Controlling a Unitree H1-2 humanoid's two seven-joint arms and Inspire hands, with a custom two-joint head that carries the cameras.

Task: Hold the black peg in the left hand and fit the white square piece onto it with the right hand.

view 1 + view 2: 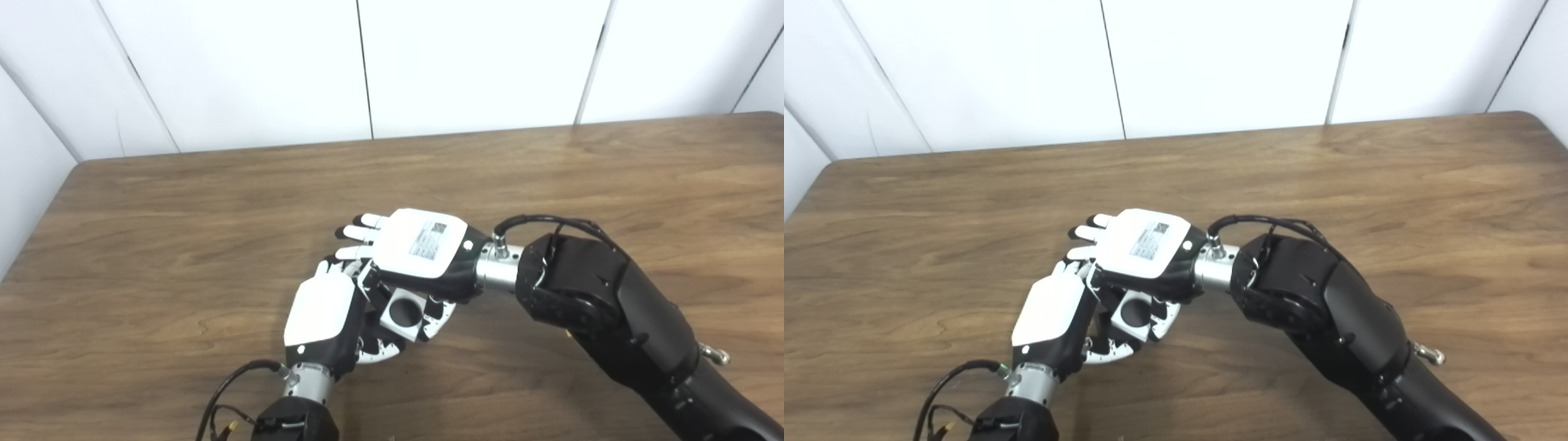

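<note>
The right hand (419, 248) pinches the white piece (402, 314) under its palm, other fingers straight, hole facing up toward the camera. The left hand (321, 312), touching beside it, curls closed (presumably on the peg, which is hidden), so alignment cannot be judged.

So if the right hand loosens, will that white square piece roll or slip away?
Probably not roll: the white piece looks like a flat-faced block with a round hole, so it should settle on a face. It looks stiff and smooth, so it may slip between the right robot hand and left robot hand.
</note>
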